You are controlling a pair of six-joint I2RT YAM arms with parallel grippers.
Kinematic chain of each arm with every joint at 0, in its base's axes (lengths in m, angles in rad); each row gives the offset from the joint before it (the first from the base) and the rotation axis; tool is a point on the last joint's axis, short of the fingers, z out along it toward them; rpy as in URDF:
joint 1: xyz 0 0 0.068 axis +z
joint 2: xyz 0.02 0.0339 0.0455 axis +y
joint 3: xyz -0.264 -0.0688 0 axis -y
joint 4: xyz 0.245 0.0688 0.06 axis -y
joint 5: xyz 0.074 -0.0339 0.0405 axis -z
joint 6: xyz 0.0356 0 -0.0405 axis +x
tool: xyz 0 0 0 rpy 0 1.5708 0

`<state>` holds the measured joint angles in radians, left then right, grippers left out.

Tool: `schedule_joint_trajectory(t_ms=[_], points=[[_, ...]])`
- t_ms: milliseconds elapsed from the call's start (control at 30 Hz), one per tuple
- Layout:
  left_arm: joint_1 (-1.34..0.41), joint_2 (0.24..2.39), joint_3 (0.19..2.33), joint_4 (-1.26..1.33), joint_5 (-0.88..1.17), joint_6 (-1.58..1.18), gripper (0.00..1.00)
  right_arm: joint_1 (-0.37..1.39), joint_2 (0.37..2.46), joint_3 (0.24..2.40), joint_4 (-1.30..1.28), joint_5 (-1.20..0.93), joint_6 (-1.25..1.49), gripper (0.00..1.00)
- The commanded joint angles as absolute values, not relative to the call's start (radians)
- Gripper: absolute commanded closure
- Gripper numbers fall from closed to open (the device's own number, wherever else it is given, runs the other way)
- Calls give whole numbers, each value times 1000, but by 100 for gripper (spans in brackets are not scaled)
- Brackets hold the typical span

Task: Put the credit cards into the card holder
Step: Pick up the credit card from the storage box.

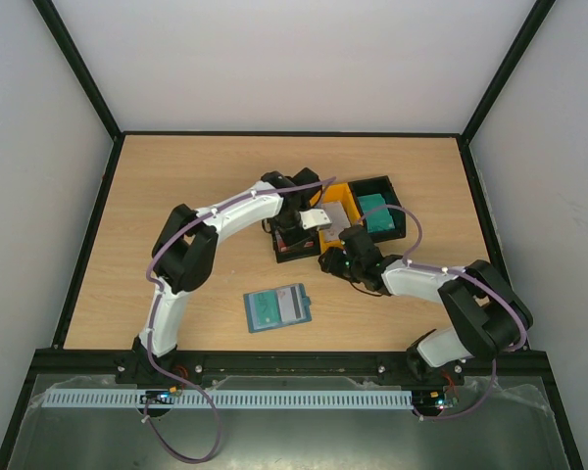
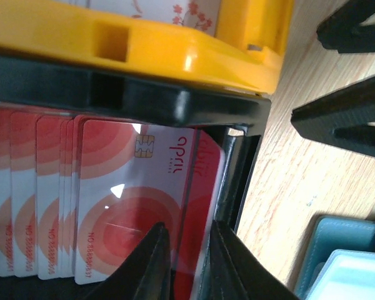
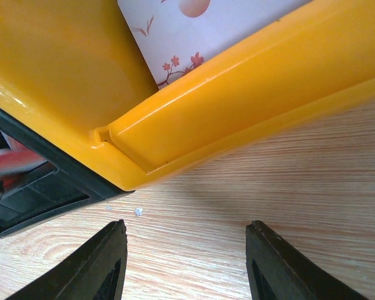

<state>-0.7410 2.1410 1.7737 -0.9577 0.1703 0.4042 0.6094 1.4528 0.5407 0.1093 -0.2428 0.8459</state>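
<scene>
Looking from above, the card holder (image 1: 277, 308) lies open and flat on the worktop (image 1: 179, 196), at about 6 o'clock from a black bin (image 1: 279, 257) in which red-and-white credit cards (image 1: 296, 249) stand; a yellow bin (image 1: 325, 238) touches it at 3 o'clock. The left end effector (image 1: 296, 233) dips into the black bin, and the right end effector (image 1: 329, 262) hovers just at 6 o'clock from the yellow bin. In the left wrist view, the two fingers (image 2: 153, 265) stand narrow on both sides of the front card's free edge, at 6 o'clock of the picture; whether they already pinch it I cannot tell. A corner of the holder shows at 4 o'clock. In the right wrist view, the jaws are wide apart with only bare wood between them, and the yellow bin's wall fills 12 o'clock, with a flowered whitish card (image 3: 194, 31) inside. I judge the cards to be light, thin, stiff but a little springy, and slippery on their glossy faces; they lean closely together, so two may come up at once. The best hold seems to be on the free edge of one card, pads on both flat faces, deep enough that it does not swivel.
</scene>
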Motion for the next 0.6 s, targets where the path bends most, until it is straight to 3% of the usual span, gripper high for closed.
schedule_joint_trajectory(t_ms=[0, 167, 567], points=[[-741, 2121, 1791, -976, 165, 406, 84, 611, 1420, 530, 93, -205, 847, 48], [-741, 2071, 1783, -977, 170, 413, 97, 611, 1395, 530, 78, -199, 844, 48], [-740, 1874, 1762, -930, 174, 371, 98, 609, 1166, 555, 31, -257, 794, 43]])
